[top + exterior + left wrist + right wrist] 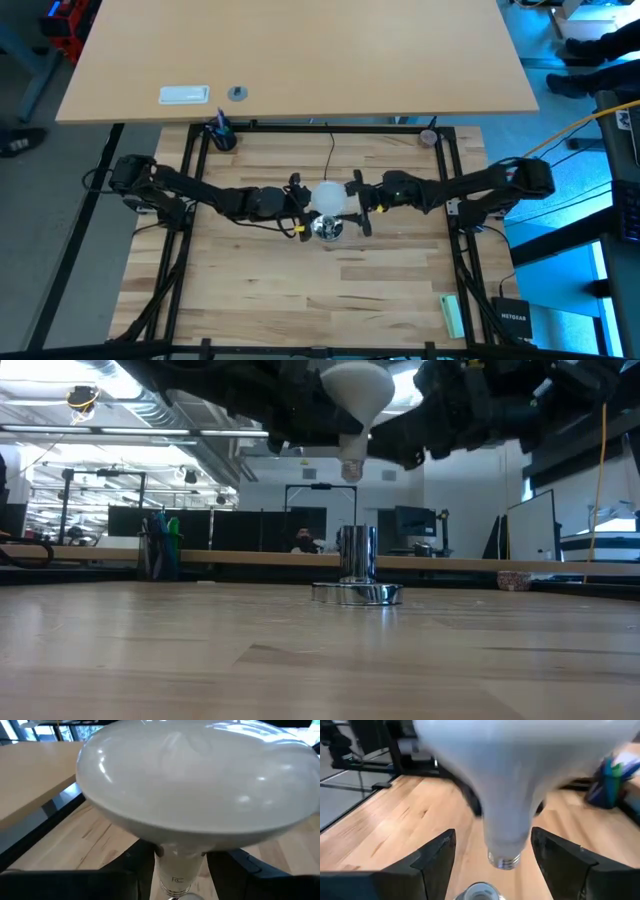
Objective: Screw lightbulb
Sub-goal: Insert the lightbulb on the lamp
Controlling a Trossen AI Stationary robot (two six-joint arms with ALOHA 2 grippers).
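The butcher-block table (300, 300) carried the silver socket (357, 592) near its centre, with a thin black cord (332, 150) running off toward 12 o'clock. Both arms met above it: the left gripper (298, 200) reached in from 9 o'clock, the right gripper (358, 199) from 3 o'clock.

The lightbulb (355, 395) hung between them, globe up and screw base (350, 468) down, clear of the socket and roughly over it, with open air between base and socket mouth.

Left gripper: fingers pressed in on the bulb's neck below the globe, pinching it. Right gripper: fingers (436, 852) spread on either side of the neck, not touching it.

Handling judgement: the bulb is probably light, rigid and fragile; the frosted globe looked smooth and likely slippery. Squeezing the globe risks breakage or slip. The narrow neck just above the threads appeared the better hold, as it is narrower and keeps the base aligned. Threading would call for the base to stay upright and centred over the socket; a tilted entry could cross-thread.
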